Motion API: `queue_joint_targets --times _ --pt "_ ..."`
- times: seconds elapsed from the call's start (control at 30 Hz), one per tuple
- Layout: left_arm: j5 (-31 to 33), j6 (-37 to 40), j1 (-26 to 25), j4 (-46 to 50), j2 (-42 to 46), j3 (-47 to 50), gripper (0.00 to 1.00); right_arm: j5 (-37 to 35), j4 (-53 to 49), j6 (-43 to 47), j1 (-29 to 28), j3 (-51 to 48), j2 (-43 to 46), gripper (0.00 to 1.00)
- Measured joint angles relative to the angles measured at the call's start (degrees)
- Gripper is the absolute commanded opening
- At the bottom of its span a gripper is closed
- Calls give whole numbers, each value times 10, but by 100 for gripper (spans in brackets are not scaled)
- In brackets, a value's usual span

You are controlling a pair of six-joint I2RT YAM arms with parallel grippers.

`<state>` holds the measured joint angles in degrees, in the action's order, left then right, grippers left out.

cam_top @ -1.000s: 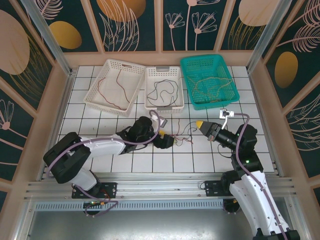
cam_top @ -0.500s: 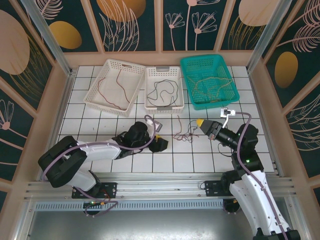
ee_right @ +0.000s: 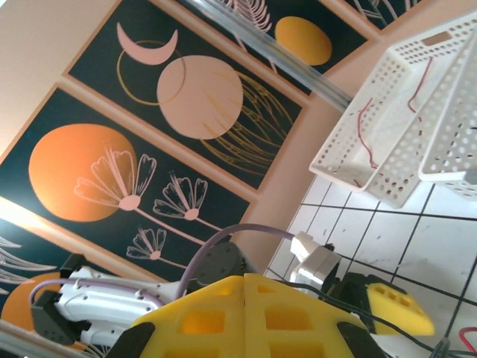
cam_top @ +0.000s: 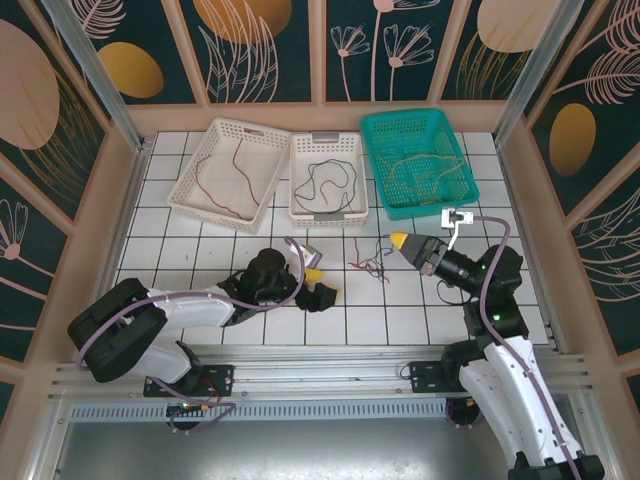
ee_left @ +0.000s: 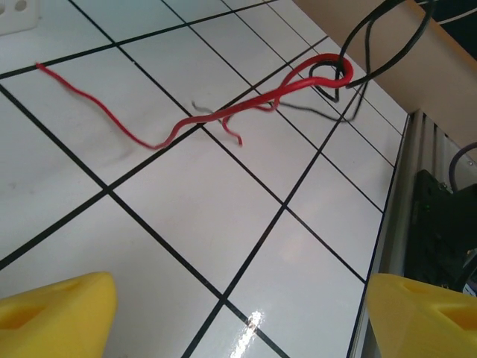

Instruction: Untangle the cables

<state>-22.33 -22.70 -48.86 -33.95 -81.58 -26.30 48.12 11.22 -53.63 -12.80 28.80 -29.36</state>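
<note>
**Change since the earlier frames** – the left gripper (cam_top: 318, 287) has drawn back towards its own base. The tangle (cam_top: 372, 265) has slid a little towards the right gripper (cam_top: 400, 242).

**Item** – the last loose cables: a red cable (ee_left: 223, 115) lying flat on the white tiled worktop (cam_top: 200, 250), crossed at its far end by a black cable (ee_left: 373, 45) that lifts off the surface.

**Location** – mid-worktop, between the two grippers and nearer the right one.

**Right gripper** – fingers pressed together. The black cable rises towards its tip, so it appears pinched there.

**Left gripper** – spread wide and holding nothing, low over the tiles just short of the red cable.

**Surroundings** – three baskets along the far edge, already holding sorted strands: left white basket (cam_top: 190, 195) with two red ones, middle white basket (cam_top: 328, 212) with a black one, teal basket (cam_top: 455, 190) with a tan one.

**Step in hand** – judged to be separating the final red–black pair.

**Next move calls for** – the left gripper to advance and close on the red cable clear of the crossing, then pull away from the right.
</note>
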Motion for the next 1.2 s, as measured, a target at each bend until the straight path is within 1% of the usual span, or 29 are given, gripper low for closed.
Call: queue_joint_targets --times 0.27,0.53,0.7,0.93,1.2 --pt "12 62 0 2 0 -5 88 27 12 -10 -24 27 -14 0" --pt "7 70 0 -35 -16 -5 89 32 25 -10 -59 48 -25 0" --pt "-15 55 0 -68 -26 -5 90 34 40 -11 -84 49 -32 0" --pt "-40 18 -2 -117 -19 1 90 33 70 -23 -118 49 -47 0" --pt "-62 -20 -4 -169 -12 13 83 30 99 -29 -136 49 -56 0"
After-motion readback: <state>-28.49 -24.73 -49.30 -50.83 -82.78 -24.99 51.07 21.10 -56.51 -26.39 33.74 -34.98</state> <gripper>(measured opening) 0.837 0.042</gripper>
